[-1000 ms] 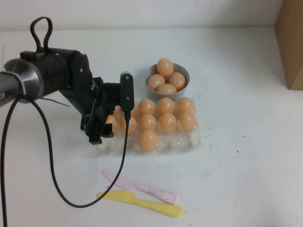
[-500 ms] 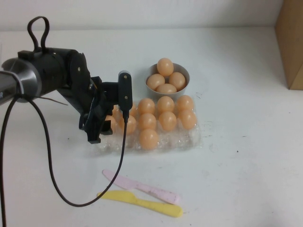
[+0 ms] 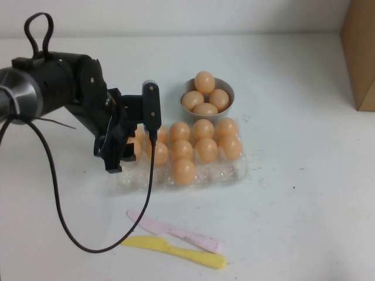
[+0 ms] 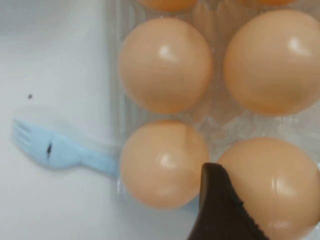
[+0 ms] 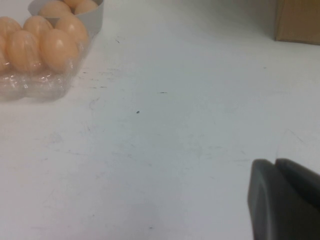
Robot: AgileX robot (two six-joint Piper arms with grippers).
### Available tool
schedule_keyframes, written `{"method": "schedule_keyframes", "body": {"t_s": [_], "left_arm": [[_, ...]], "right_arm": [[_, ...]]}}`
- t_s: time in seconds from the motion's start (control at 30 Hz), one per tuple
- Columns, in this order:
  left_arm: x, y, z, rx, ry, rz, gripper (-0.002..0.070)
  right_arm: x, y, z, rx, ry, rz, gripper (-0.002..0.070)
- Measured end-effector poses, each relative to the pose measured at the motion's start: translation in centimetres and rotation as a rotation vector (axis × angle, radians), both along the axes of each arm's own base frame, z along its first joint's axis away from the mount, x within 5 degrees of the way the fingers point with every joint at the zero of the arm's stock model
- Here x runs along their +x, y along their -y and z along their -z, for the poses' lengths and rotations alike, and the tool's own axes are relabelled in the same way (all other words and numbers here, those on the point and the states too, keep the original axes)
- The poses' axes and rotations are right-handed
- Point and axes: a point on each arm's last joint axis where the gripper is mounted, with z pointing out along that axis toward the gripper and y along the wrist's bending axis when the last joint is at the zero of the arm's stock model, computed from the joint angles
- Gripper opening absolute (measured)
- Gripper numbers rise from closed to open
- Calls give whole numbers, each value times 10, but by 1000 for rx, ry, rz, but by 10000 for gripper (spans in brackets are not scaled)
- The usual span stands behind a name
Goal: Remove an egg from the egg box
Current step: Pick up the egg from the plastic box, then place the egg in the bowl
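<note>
The clear plastic egg box [image 3: 229, 173] lies mid-table and holds several orange-tan eggs. My left gripper [image 3: 117, 153] is down over the box's left end. In the left wrist view one dark finger [image 4: 215, 207] presses against the side of the egg [image 4: 280, 185], which is being lifted out of its cup; the other finger is out of frame. Three more eggs surround it. My right gripper [image 5: 282, 200] hovers low over bare table to the right of the box, fingers together, and it does not show in the high view.
A grey bowl [image 3: 227, 89] with several eggs stands just behind the box. A pale blue fork [image 4: 50, 147] pokes out from under the box's edge. A pink knife [image 3: 176, 231] and a yellow knife [image 3: 176, 252] lie in front. A cardboard box [image 3: 360, 52] stands far right.
The left arm has shifted slightly left and back over the box's left end, and its jaws have narrowed onto the egg. The egg box has nudged a little.
</note>
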Motion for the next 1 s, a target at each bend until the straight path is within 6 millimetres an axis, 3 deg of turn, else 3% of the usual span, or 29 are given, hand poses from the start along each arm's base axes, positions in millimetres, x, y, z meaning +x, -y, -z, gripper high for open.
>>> {"method": "schedule_keyframes", "body": {"t_s": [0.33,0.5,0.63,0.73,1.0], "left_arm": [[-10,-6,-34,-25,71,-83,337],[-10,14,-53,-128,185,-106,337],[3,37,-69,-348,319,-215,337],[16,49,-69,-486,359,-294,337],[60,88,-22,-642,287,-420,337]], "right_arm": [[0,0,0,0,0,0,-16],[0,0,0,0,-1,0,-16],[0,0,0,0,-1,0,-16],[0,0,0,0,-1,0,-17],[0,0,0,0,-2,-1,-17]]}}
